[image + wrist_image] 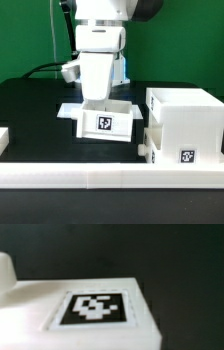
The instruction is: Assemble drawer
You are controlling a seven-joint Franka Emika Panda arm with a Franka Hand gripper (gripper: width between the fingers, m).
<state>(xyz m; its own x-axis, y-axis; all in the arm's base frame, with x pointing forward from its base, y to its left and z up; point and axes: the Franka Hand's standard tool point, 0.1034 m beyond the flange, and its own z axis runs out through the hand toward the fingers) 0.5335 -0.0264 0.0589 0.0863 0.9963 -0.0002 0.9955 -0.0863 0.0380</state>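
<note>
Tray (104,118) hangs slightly tilted, tag facing the exterior camera, in the hand (94,100), which is closed on it.

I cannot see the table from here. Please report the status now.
Gripper low over small tray, fingers hidden, most likely gripping it. Large case apart, on the exterior view's right. Long white rail in front. Nothing blocking tray.

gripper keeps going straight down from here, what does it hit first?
Most likely the table top, met by the held tray. The exterior view shows it pointing down at or inside the tray; the fingertips are hidden, but most likely grip it. The case sits off to the side.
</note>
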